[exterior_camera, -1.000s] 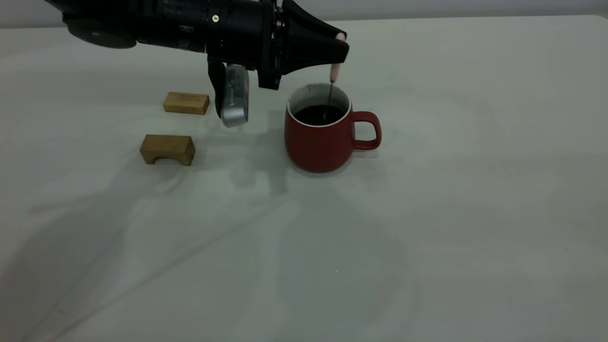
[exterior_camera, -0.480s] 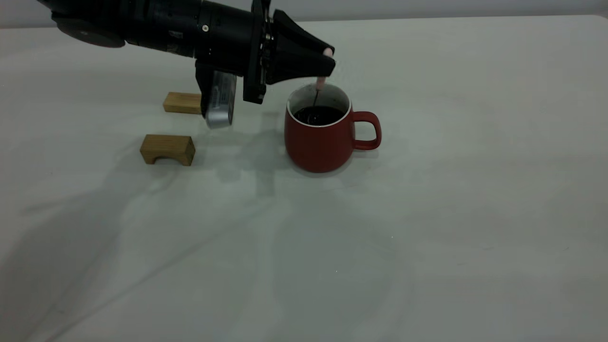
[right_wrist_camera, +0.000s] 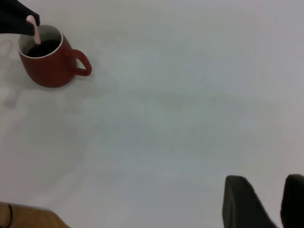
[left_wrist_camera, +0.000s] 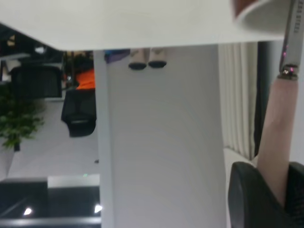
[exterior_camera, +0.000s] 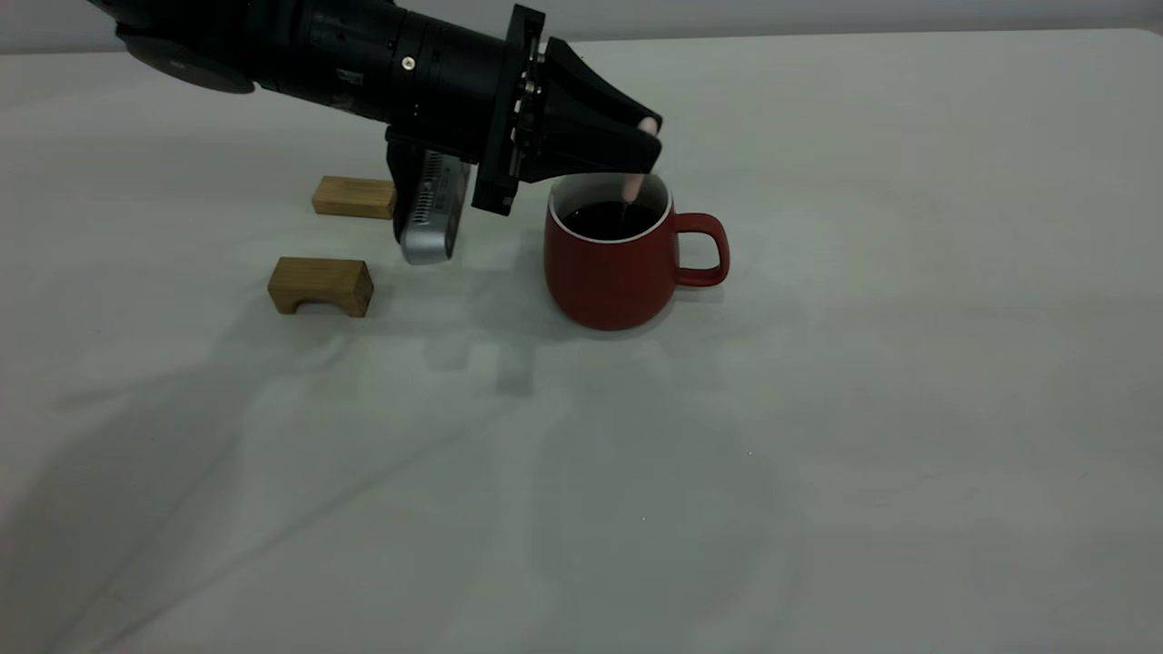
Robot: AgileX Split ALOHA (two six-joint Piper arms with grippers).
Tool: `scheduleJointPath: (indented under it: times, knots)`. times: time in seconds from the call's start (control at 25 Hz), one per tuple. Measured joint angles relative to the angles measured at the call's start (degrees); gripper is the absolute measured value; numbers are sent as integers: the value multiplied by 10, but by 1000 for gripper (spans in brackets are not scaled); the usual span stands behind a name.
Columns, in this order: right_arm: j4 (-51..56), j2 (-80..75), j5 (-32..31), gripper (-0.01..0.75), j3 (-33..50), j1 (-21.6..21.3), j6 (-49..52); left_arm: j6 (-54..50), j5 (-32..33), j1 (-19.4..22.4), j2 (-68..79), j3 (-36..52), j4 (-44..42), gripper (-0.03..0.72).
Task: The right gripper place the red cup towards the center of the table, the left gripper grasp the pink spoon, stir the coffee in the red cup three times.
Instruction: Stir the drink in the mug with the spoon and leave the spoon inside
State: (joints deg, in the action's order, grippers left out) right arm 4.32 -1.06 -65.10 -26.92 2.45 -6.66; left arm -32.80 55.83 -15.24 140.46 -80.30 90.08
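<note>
The red cup (exterior_camera: 614, 269) stands upright on the table (exterior_camera: 863, 363), its handle pointing right, with dark coffee (exterior_camera: 604, 218) inside. My left gripper (exterior_camera: 643, 145) hovers just over the cup's rim, shut on the pink spoon (exterior_camera: 631, 187), which hangs down into the coffee. In the left wrist view the pink spoon handle (left_wrist_camera: 279, 137) runs out from between the black fingers (left_wrist_camera: 251, 197) toward the cup's white rim (left_wrist_camera: 259, 16). The right gripper (right_wrist_camera: 270, 204) is open, far from the red cup (right_wrist_camera: 47, 66), and holds nothing.
Two tan wooden blocks lie left of the cup: a flat one (exterior_camera: 352, 196) partly behind the left arm and an arched one (exterior_camera: 320, 284) nearer the front. The left arm's body (exterior_camera: 363, 54) stretches across the upper left.
The left gripper has come down closer to the cup's rim, swinging left and then back right. The spoon sits deeper in the coffee. The cup has stayed put.
</note>
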Motion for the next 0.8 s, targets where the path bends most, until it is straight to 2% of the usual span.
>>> scheduleJointPath:
  times: [0.36,0.4,0.56,0.64,0.72,0.8]
  knots:
    - [0,0,0,241,0,0,0,7,-16,1,0,0,26,191]
    - [0,0,0,241,0,0,0,7,-16,1,0,0,26,217]
    - [0,0,0,241,0,0,0,9,-16,2,0,0,26,418]
    - [0,0,0,241,0,0,0,9,-15,4,0,-1,24,495]
    - [0,0,0,241,0,0,0,10,-15,9,-1,-4,0,545]
    - [0,0,0,241,0,0,0,9,-15,12,-6,-13,-56,563]
